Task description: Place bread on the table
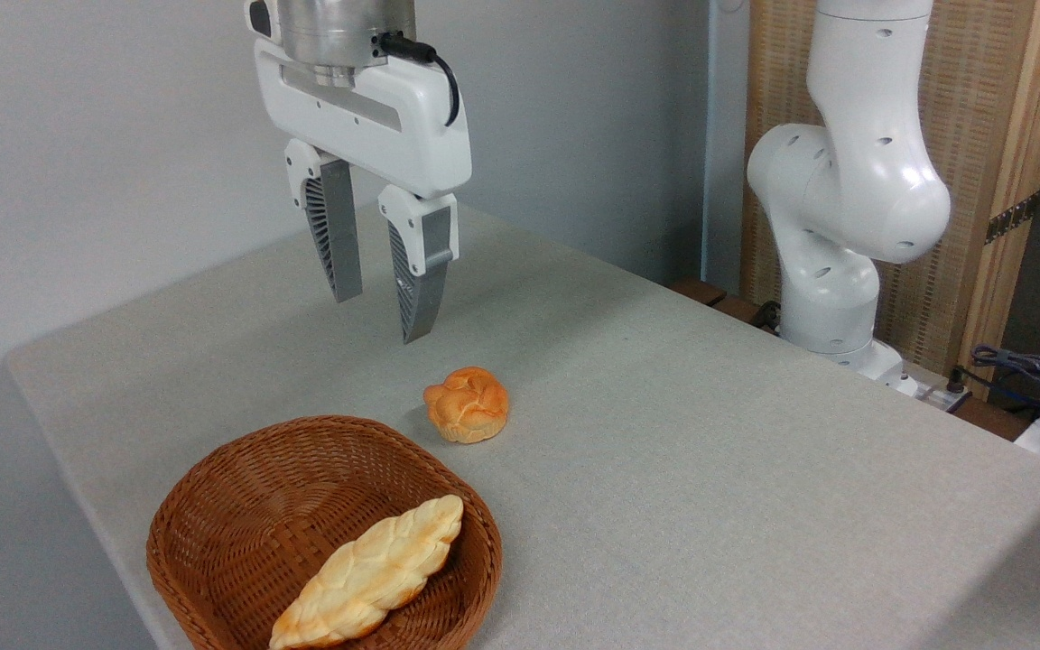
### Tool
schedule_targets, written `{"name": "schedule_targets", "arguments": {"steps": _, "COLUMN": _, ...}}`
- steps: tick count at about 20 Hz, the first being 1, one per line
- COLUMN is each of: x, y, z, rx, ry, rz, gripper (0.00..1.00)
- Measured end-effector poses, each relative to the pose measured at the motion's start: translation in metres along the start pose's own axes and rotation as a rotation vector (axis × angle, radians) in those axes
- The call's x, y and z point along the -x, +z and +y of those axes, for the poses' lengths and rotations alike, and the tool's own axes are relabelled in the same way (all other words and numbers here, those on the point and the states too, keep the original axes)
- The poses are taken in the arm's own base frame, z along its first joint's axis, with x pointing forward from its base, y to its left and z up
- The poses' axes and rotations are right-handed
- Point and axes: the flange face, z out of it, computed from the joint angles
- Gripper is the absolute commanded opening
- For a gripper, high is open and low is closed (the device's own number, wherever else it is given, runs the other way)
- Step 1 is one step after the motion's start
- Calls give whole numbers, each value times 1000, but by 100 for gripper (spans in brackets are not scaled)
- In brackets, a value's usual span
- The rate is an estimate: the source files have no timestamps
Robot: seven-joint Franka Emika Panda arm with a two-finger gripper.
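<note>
Here, a round brown wicker basket (240, 506) holds a pale, oval braided loaf (371, 571). Just right of the basket's far rim, the bread (467, 403), a small glossy golden-orange knotted bun, sits on the woven grey-beige table (710, 469). Higher up and well off to the side of it, the gripper (380, 318) hangs empty, fingers spread.

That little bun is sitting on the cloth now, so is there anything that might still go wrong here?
Not much. The round bun rests free on the table, just beside the wicker basket; a bump might nudge it against the rim. The open gripper hangs above it, so a downward move could squash it. The braided loaf in the basket looks settled.
</note>
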Motion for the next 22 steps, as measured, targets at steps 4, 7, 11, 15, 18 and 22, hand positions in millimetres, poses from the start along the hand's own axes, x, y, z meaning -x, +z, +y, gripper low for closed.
{"name": "schedule_targets", "arguments": {"steps": 4, "x": 0, "y": -2, "z": 3, "rx": -15, "ry": 27, "rz": -87, "gripper": 100}}
{"name": "schedule_targets", "arguments": {"steps": 7, "x": -6, "y": -5, "z": 7, "rx": -11, "ry": 39, "rz": -99, "gripper": 100}}
{"name": "schedule_targets", "arguments": {"steps": 11, "x": -7, "y": -6, "z": 5, "rx": -10, "ry": 37, "rz": -102, "gripper": 100}}
{"name": "schedule_targets", "arguments": {"steps": 15, "x": -5, "y": -5, "z": 6, "rx": -2, "ry": 36, "rz": -114, "gripper": 100}}
{"name": "schedule_targets", "arguments": {"steps": 18, "x": -4, "y": -4, "z": 6, "rx": 7, "ry": 34, "rz": -126, "gripper": 100}}
{"name": "schedule_targets", "arguments": {"steps": 22, "x": -2, "y": -3, "z": 6, "rx": 12, "ry": 32, "rz": -134, "gripper": 100}}
